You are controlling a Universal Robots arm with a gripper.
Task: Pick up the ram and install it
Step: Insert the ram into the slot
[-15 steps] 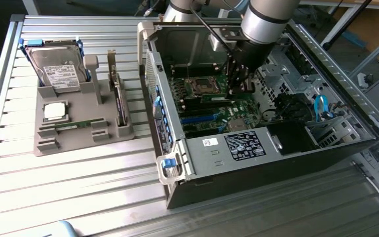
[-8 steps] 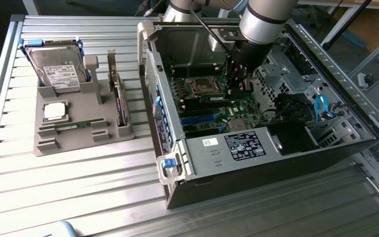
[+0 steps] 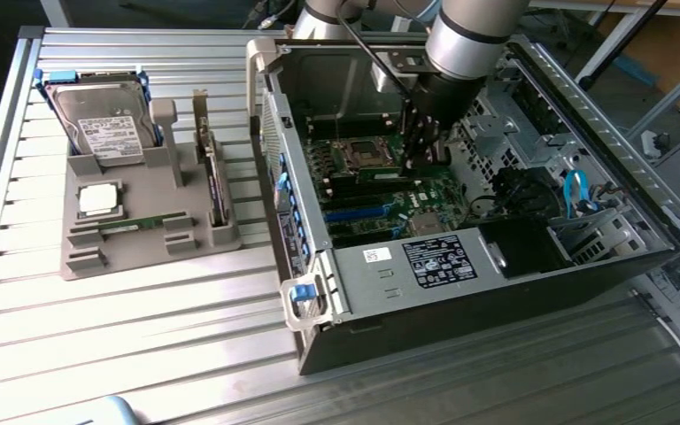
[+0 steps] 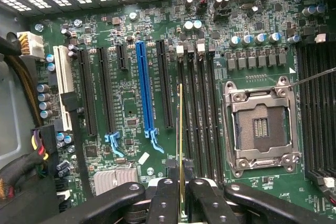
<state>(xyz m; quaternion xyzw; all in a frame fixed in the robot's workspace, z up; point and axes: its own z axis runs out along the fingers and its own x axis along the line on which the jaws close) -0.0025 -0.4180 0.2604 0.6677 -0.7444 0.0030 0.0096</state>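
My gripper (image 3: 423,164) reaches down inside the open computer case (image 3: 316,292), over the motherboard (image 3: 370,208). In the wrist view the gripper (image 4: 181,184) is shut on the ram (image 4: 181,140), a thin green stick seen edge-on between the two black fingers (image 4: 167,200). The ram hangs just above the row of black memory slots (image 4: 202,119), lined up along them, beside the empty processor socket (image 4: 261,129). I cannot tell whether its lower edge touches a slot.
A grey fixture (image 3: 86,235) at the exterior view's left holds a hard drive (image 3: 104,124), a silver processor chip (image 3: 98,199), a green stick (image 3: 139,224) and an upright card (image 3: 210,168). Cable bundles (image 4: 21,166) and a blue slot (image 4: 144,93) lie near the memory slots.
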